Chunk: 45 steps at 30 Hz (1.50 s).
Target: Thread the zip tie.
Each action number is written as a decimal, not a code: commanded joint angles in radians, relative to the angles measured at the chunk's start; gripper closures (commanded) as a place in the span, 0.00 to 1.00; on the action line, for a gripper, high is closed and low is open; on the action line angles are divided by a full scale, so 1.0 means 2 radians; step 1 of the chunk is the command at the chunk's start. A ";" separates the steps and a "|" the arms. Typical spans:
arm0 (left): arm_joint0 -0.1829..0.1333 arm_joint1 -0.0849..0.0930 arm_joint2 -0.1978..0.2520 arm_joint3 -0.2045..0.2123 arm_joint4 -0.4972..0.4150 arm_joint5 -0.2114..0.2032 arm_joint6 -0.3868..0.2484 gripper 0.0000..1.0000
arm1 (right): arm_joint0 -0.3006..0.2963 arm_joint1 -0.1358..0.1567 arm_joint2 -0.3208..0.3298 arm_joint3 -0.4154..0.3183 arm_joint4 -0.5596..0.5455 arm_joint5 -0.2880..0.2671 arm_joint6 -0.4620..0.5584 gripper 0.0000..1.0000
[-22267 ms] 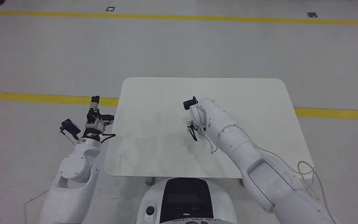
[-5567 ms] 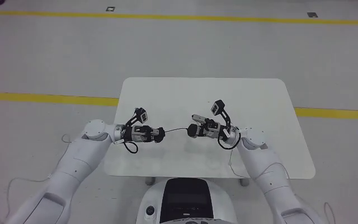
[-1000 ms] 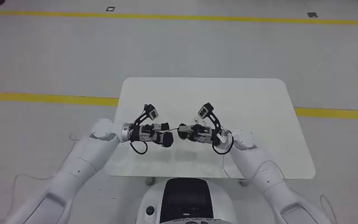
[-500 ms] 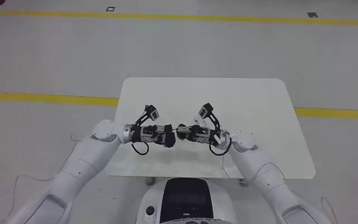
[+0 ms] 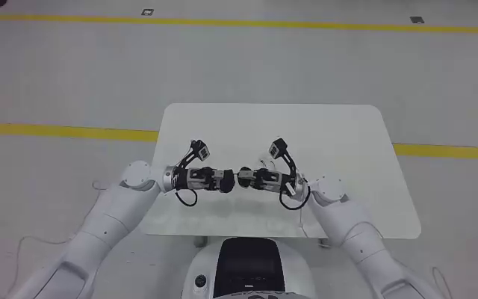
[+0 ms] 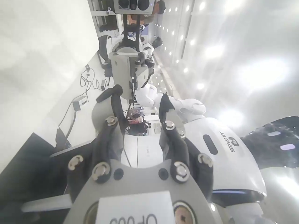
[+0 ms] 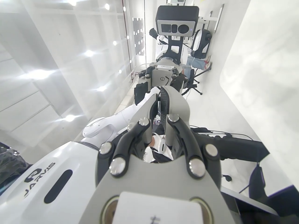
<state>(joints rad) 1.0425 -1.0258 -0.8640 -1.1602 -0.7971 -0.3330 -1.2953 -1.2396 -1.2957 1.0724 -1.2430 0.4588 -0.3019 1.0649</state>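
I've got the left gripper with fingers apart and the right gripper nearly closed, seemingly on the zip tie, over the table middle toward its front edge; risk: the 2 collide, or the tie buckles.

The top camera looks forward and down at a slant over the table from above both arms. The wrist cameras ride close behind the left pincer and right pincer, rolled sideways, each facing the other arm (and its camera) over the table's near middle.
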 commanded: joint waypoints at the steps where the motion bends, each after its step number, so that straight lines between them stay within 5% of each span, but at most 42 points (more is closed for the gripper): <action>1: 0.001 0.000 -0.001 -0.001 0.002 0.001 0.001 0.69 | -0.002 0.001 0.000 -0.003 -0.003 0.002 -0.001 1.00; 12: 0.006 0.001 -0.006 -0.005 0.012 0.004 0.012 0.82 | -0.006 0.005 -0.002 -0.011 -0.007 0.007 -0.007 1.00; 45: 0.006 0.000 -0.009 -0.002 0.022 0.006 0.013 0.93 | 0.007 0.007 -0.028 -0.006 0.000 0.012 -0.001 1.00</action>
<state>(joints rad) 1.0552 -1.0259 -0.8816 -1.1647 -0.7523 -0.3202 -1.2690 -1.2270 -1.2819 1.0179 -1.2557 0.4587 -0.2770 1.0625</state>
